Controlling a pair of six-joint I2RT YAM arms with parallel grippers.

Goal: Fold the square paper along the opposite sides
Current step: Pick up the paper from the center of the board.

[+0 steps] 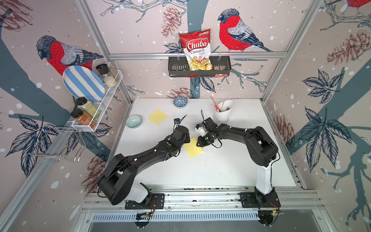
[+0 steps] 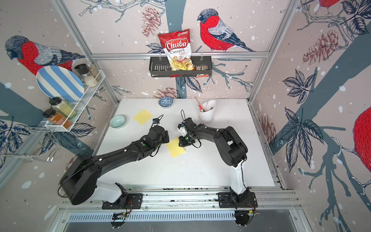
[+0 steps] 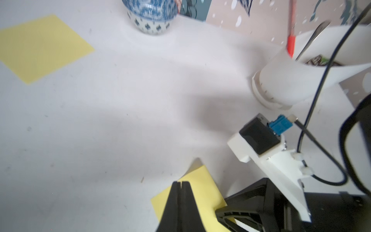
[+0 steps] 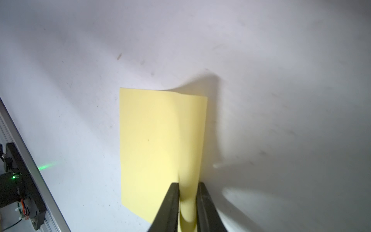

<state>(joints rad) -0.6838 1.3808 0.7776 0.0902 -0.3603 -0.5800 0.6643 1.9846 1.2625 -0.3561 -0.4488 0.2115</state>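
Though crowded along the far edge, leaves bare white table around the middle for the fold. Reaches in from the near rail with left arm and right arm, wrists almost meeting just past centre. Finds the yellow square paper there, between the two wrists: mostly flat, right side raised off the surface with shadow beneath.

Hovers above its left part with the left gripper, fingers fully together and clasping nothing. Pinches the raised right edge with the right gripper, fingers nearly together around a curl of paper, presumably to carry that side across to the opposite one. Shows no crease yet, so judged early in the fold.

Keeps a white utensil cup just beyond the right wrist, the one thing close enough to clip on a wide swing. Puts a pale blue bowl at far left, a second yellow sheet just right of it, and a blue patterned bowl at the far edge, all well apart from the fold path.
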